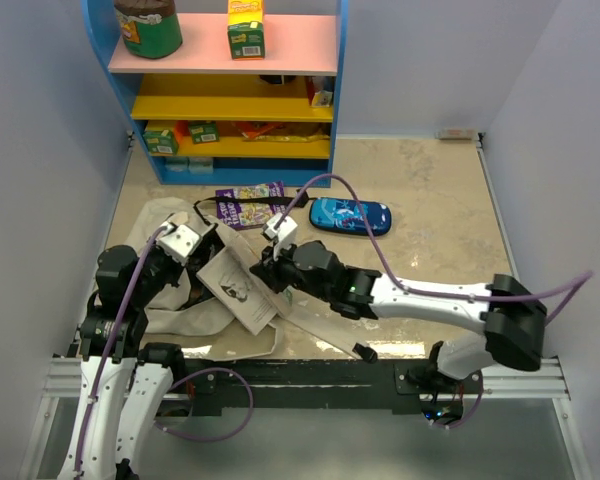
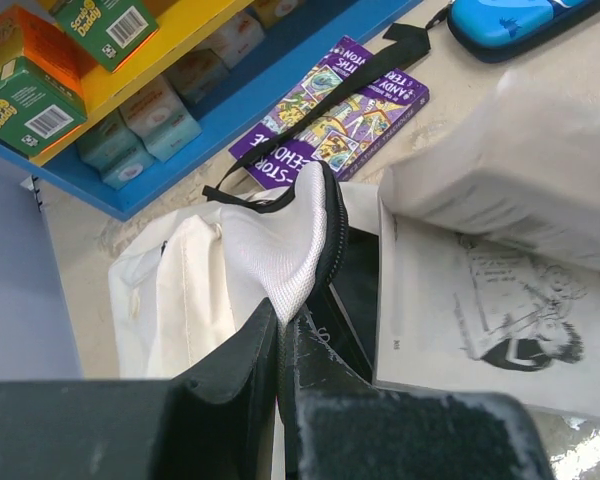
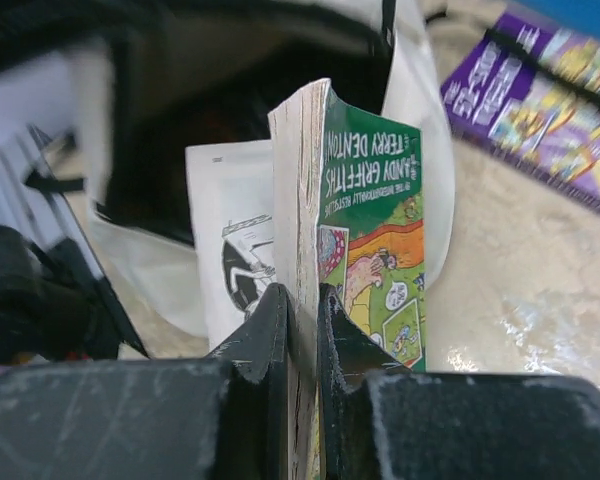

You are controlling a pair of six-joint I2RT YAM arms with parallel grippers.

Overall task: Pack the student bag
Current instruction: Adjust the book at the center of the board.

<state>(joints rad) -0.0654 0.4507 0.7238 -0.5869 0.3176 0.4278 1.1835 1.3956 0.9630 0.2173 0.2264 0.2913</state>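
— The left gripper point(image 2: 280, 325), what has it got?
— Its jaws are pinched tight on the rim of the student bag point(image 2: 195, 270), on the white lining with the black edging, and that bit of rim stands up off the table point(image 1: 430, 200).
— And the right gripper point(image 3: 302, 305)?
— Clamped on the green book point(image 3: 375, 230). The book stands on edge between the fingers, open, with a white page showing a line drawing turned toward the bag's dark mouth.
— Is the book inside?
— I cannot tell. It is right at the opening and touches the cloth, no more than that is clear.
— Where does the bag lie?
— Near the arms, left of the middle, slumped flat and creased. One black strap point(image 2: 360, 80) runs out from it across the purple book point(image 1: 250, 205) lying just behind.
— Beyond that?
— A blue pencil case point(image 1: 350, 215) to the right of the purple book, apart from it. At the far wall stands a blue shelf unit point(image 1: 230, 100), with green boxes point(image 1: 160, 137) on a yellow board and a brown jar point(image 1: 147, 25) on the pink top board.
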